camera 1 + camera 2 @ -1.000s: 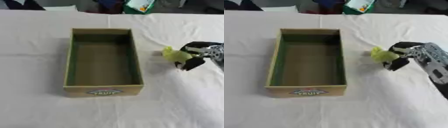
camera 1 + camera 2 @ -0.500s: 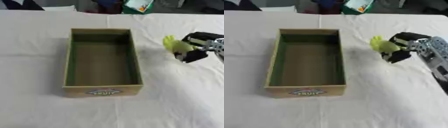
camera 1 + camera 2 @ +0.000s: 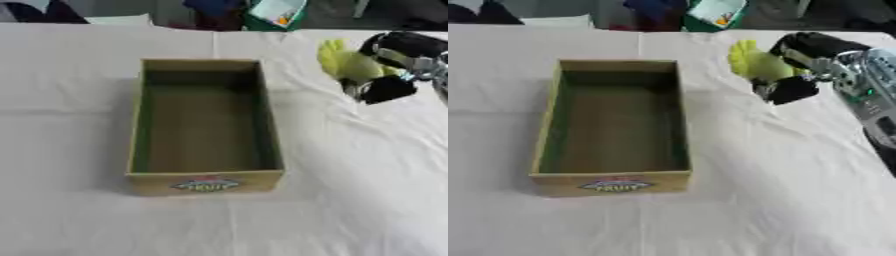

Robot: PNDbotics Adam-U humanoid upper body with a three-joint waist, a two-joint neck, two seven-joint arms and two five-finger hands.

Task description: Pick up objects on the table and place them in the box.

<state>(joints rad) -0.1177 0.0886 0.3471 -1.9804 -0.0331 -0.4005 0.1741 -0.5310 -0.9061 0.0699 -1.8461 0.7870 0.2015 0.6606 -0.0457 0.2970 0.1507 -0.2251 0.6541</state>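
An open cardboard box (image 3: 269, 125) with a green inside and a fruit label on its front wall stands in the middle of the white-clothed table; nothing lies in it. To its right, my right hand (image 3: 802, 67) is shut on a yellow-green soft object (image 3: 752, 62), held above the cloth beside the box's far right corner. The object sticks out to the left of the black fingers (image 3: 388, 89). My left hand shows in neither view.
A green container with white inside stands beyond the table's far edge, with dark things beside it. White cloth (image 3: 350, 200) with folds covers the table all round the box.
My right hand has risen and moved up and left toward the box's far right corner, carrying the yellow-green object off the cloth.
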